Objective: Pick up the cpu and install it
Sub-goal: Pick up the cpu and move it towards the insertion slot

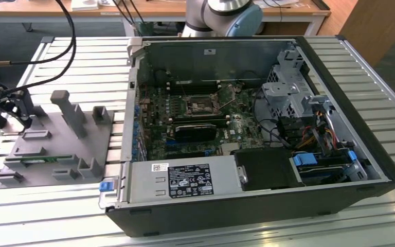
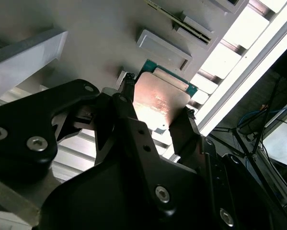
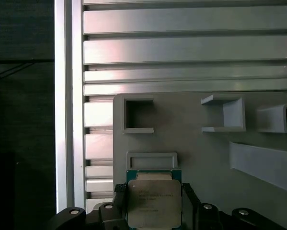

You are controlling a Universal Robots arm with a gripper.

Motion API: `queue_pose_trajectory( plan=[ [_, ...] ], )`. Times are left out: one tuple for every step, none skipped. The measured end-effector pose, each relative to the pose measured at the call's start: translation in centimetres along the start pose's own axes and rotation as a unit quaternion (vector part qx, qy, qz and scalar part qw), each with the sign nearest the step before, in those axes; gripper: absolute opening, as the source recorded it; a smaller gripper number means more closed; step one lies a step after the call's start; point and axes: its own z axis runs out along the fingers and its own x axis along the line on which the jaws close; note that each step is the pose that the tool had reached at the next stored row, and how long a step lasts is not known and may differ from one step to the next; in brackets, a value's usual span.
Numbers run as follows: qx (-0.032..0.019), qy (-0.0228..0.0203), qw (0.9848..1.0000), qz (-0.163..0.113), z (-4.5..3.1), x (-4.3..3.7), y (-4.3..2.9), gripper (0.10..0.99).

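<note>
Two black fingers [image 2: 126,96] of the gripper [image 2: 159,95] pinch the cpu [image 3: 154,203] by opposite rims near an edge of the grey holder tray [image 3: 191,143]; such a thin hold could let it tilt, then sit crooked in the motherboard socket [image 1: 201,105].

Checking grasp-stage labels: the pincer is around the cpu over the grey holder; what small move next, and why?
Probably a short straight lift. In both wrist views the pincer grips opposite edges of the cpu, close over the grey holder; rising should clear the holder's raised walls before travel toward the motherboard socket.
</note>
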Motion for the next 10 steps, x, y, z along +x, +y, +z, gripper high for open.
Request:
queue_pose_trajectory(
  plan=[
    [0.0000,0.0000,1.0000,0.000,-0.13,0.00,0.01,0.541],
    [0.0000,0.0000,1.0000,0.000,-0.29,0.00,0.02,0.541],
    [0.0000,0.0000,1.0000,0.000,-0.54,0.00,0.04,0.541],
    [0.0000,0.0000,1.0000,0.000,-0.78,0.00,0.05,0.541],
    [0.0000,0.0000,1.0000,0.000,-1.08,0.00,0.07,0.541],
    [0.0000,0.0000,1.0000,0.000,-1.44,0.00,0.09,0.541],
    [0.0000,0.0000,1.0000,0.000,-1.87,0.00,0.12,0.541],
    [0.0000,0.0000,1.0000,0.000,-2.29,0.00,0.14,0.541],
    [0.0000,0.0000,1.0000,0.000,-2.67,0.00,0.16,0.541],
    [0.0000,0.0001,1.0000,0.000,-3.04,0.00,0.19,0.541]
  ],
)
